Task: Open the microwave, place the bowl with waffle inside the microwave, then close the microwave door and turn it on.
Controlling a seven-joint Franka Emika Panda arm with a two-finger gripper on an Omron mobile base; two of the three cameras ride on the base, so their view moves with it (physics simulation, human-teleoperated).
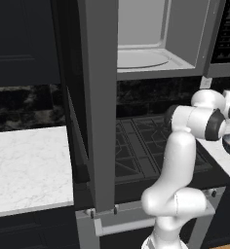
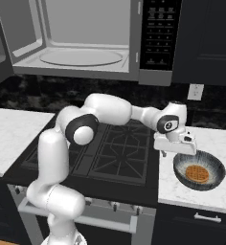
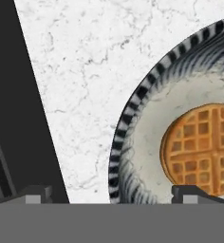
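Note:
The microwave (image 2: 81,43) hangs above the stove with its light grey interior and round turntable (image 2: 81,57) exposed. The microwave door (image 1: 100,97) is swung fully open toward me, edge-on in the left base view. On the right counter sits the bowl (image 2: 214,167), dark and ribbed, holding the waffle (image 2: 197,173). My gripper (image 2: 178,152) hovers just above the bowl's left rim, open and empty. In the hand view the bowl (image 3: 142,142) and waffle (image 3: 201,147) lie close below, and the rim passes between the fingertips (image 3: 190,192).
The black gas stove (image 2: 119,148) lies under the microwave, left of the bowl. White marble counters flank it on the right (image 2: 215,139) and left (image 1: 29,165). The microwave's black button panel (image 2: 155,38) is at its right side. A wall outlet (image 2: 195,91) sits behind the bowl.

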